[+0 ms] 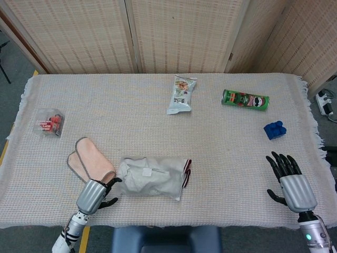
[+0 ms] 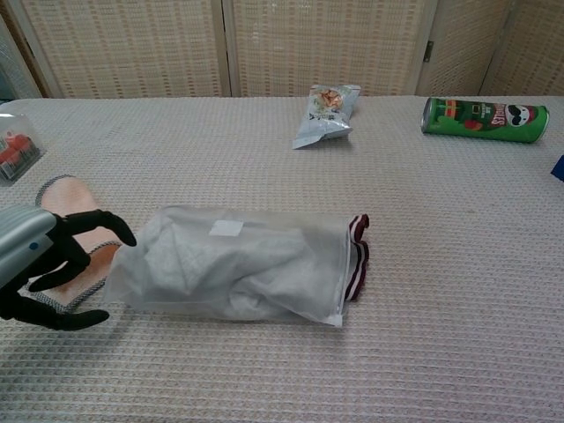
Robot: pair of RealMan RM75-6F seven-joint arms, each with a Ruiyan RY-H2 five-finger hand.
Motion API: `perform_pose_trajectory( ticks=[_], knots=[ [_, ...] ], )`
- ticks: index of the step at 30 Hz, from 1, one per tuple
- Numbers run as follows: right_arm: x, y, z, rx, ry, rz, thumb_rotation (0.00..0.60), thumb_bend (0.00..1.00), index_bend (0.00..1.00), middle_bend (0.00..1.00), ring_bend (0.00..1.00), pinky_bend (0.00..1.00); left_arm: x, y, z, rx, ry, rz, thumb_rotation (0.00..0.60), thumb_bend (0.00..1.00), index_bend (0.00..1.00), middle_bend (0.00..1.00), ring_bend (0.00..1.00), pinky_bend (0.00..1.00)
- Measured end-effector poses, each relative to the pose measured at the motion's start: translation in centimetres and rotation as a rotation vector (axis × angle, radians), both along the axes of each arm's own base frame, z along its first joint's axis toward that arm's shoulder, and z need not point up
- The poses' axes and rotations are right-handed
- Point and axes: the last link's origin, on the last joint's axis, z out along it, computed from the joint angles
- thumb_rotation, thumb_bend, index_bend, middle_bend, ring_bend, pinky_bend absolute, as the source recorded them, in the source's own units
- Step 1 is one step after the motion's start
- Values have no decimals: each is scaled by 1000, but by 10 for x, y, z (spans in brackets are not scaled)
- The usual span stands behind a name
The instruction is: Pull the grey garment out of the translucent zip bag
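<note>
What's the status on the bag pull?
Left hand open beside bag, no grip yet. Right hand open, far off. Garment mostly inside, cuff poking out the far end. Pink cloth under left hand.

Head view looks steeply down over the whole table [image 1: 158, 105]; chest view sits low, close on its middle.

Chest view: the left hand [image 2: 48, 264] is cut by the left edge, only its dark fingers [image 2: 92, 220] and part of the silver back showing. It covers part of the pink cloth [image 2: 75, 198]. The blue block [image 2: 560, 167] is a sliver at the right edge; the small clear packet [image 2: 13, 145] is cropped at left. The grey garment [image 2: 238, 264] shows only dimly through the translucent zip bag [image 2: 176, 238], its folds indistinct. Head view: the packet's [image 1: 50, 123] contents are too small to identify.
</note>
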Motion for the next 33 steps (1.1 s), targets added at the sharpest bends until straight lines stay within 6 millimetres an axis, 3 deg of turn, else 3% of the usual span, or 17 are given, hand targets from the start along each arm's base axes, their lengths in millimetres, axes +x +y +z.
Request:
perform_pose_trajectory(
  ticks=[7, 18, 33],
  knots=[
    [0, 1, 0, 10, 1, -3, 600, 163, 0, 0, 0, 0, 0, 3, -11, 16, 13, -19, 600, 275, 433, 1000, 1000, 1000],
    [1, 2, -1, 26, 4, -3, 600, 163, 0, 0, 0, 0, -10, 8, -15, 53, 42, -22, 600, 283, 459, 1000, 1000, 1000],
    [2, 4, -3, 43, 8, 1, 600, 163, 0, 0, 0, 0, -13, 9, -20, 69, 34, -50, 600, 466, 679, 1000, 1000, 1000]
  ],
)
